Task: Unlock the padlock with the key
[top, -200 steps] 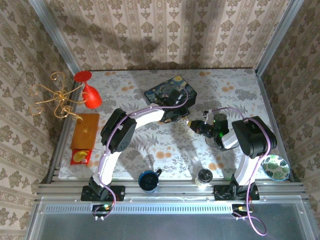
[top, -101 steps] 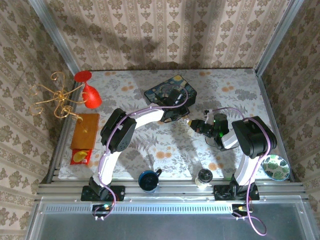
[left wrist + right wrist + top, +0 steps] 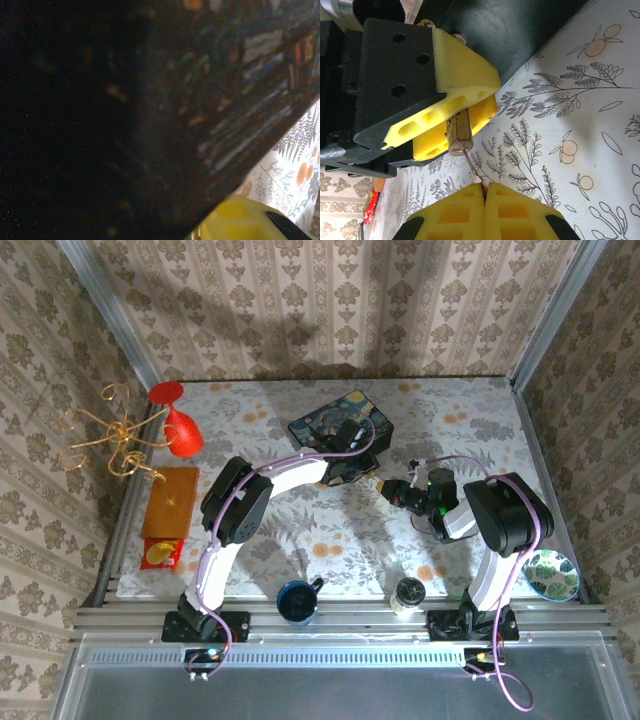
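Almost nothing has moved since a second ago: the left gripper (image 3: pixel 466 117) still pinches the padlock (image 3: pixel 459 131) just beside the box (image 3: pixel 335 422), and the right gripper (image 3: pixel 485 189), pressed together on the key (image 3: pixel 475 171), should turn it gently, keeping it straight in the keyhole.

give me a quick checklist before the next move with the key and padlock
1. padlock clamped in left end effector: ok
2. key pinched in shut right end effector: ok
3. key tip lined up and meeting the padlock's near end: ok
4. key fully seated in the keyhole: cannot tell
5. shackle open or locked: cannot tell, hidden inside the left end effector
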